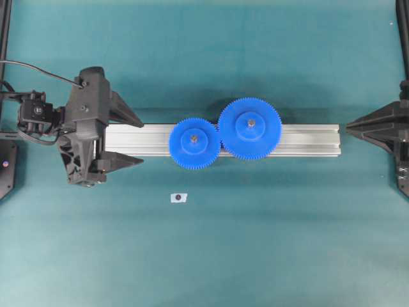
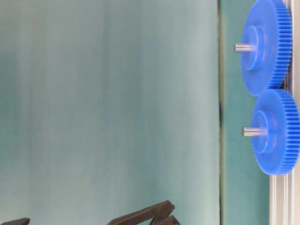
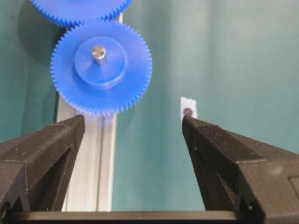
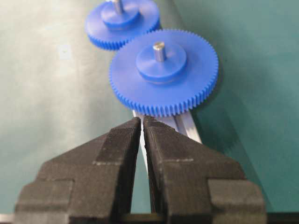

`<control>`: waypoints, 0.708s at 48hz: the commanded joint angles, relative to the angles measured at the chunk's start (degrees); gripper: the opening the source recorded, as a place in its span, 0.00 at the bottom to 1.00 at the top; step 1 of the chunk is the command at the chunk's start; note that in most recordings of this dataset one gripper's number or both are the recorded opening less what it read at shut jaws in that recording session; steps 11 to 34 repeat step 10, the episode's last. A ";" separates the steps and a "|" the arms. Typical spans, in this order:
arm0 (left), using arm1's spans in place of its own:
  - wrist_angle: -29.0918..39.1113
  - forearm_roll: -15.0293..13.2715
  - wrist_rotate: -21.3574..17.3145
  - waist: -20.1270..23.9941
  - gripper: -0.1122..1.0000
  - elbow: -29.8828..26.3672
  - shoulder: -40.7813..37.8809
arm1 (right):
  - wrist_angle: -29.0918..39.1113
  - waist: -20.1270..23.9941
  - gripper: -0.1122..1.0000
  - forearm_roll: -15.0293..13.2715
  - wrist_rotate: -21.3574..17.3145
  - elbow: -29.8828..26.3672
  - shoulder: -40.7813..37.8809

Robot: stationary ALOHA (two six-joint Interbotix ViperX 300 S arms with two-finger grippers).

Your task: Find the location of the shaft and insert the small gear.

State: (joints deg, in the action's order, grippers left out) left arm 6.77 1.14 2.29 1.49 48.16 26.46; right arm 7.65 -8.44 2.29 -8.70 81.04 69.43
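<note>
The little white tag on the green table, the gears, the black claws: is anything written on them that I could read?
No readable text in any view.
White tag: only a dark dot, no letters.
Small gear, big gear, metal rail: unmarked.
Left claw and right claw: plain black, no label.

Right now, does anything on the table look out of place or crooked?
Mostly tidy. Both blue gears sit flat on the aluminium rail, teeth meshed, the small gear already on a pin. The one stray is a small white tag with a dark dot, lying alone on the mat beside the rail, slightly skewed.
</note>
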 commanded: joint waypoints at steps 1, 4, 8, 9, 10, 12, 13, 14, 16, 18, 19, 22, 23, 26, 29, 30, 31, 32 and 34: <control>-0.53 0.09 0.00 -0.18 0.86 -0.79 0.62 | -0.53 -0.18 0.26 -0.09 -0.26 -0.53 -0.44; -0.53 0.09 0.00 -0.18 0.86 -0.79 0.62 | -0.53 -0.18 0.26 0.00 -0.26 -0.62 -0.44; -0.53 0.09 0.00 -0.18 0.86 -0.70 0.70 | -0.53 -0.18 0.26 -0.09 -0.26 -0.62 -0.44; -0.53 0.09 0.00 -0.18 0.86 -0.79 0.70 | -0.53 -0.18 0.26 -0.09 -0.26 -0.62 -0.44; -0.44 0.09 0.00 -0.18 0.86 -0.70 0.70 | -0.53 -0.18 0.26 -0.09 -0.26 -0.62 -0.44; -0.44 0.09 0.00 -0.18 0.86 -0.70 0.70 | -0.53 -0.18 0.26 -0.09 -0.26 -0.62 -0.44; -0.44 0.09 0.00 -0.18 0.86 -0.70 0.70 | -0.53 -0.18 0.26 -0.09 -0.26 -0.62 -0.44; -0.44 0.09 0.00 -0.18 0.86 -0.70 0.70 | -0.53 -0.18 0.26 -0.09 -0.26 -0.62 -0.44; -0.44 0.09 0.00 -0.18 0.86 -0.70 0.70 | -0.53 -0.18 0.26 -0.09 -0.26 -0.62 -0.44; -0.44 0.09 0.00 -0.18 0.86 -0.70 0.70 | -0.53 -0.18 0.26 -0.09 -0.26 -0.62 -0.44; -0.44 0.09 0.00 -0.18 0.86 -0.70 0.70 | -0.53 -0.18 0.26 -0.09 -0.26 -0.62 -0.44; -0.44 0.09 0.00 -0.18 0.86 -0.70 0.70 | -0.53 -0.18 0.26 -0.09 -0.26 -0.62 -0.44; -0.44 0.09 0.00 -0.18 0.86 -0.70 0.70 | -0.53 -0.18 0.26 -0.09 -0.26 -0.62 -0.44; -0.44 0.09 0.00 -0.18 0.86 -0.70 0.70 | -0.53 -0.18 0.26 -0.09 -0.26 -0.62 -0.44; -0.44 0.09 0.00 -0.18 0.86 -0.70 0.70 | -0.53 -0.18 0.26 -0.09 -0.26 -0.62 -0.44; -0.44 0.09 0.00 -0.18 0.86 -0.70 0.70 | -0.53 -0.18 0.26 -0.09 -0.26 -0.62 -0.44; -0.44 0.09 0.00 -0.18 0.86 -0.70 0.70 | -0.53 -0.18 0.26 -0.09 -0.26 -0.62 -0.44; -0.44 0.09 0.00 -0.18 0.86 -0.70 0.70 | -0.53 -0.18 0.26 -0.09 -0.26 -0.62 -0.44; -0.44 0.09 0.00 -0.18 0.86 -0.70 0.70 | -0.53 -0.18 0.26 -0.09 -0.26 -0.62 -0.44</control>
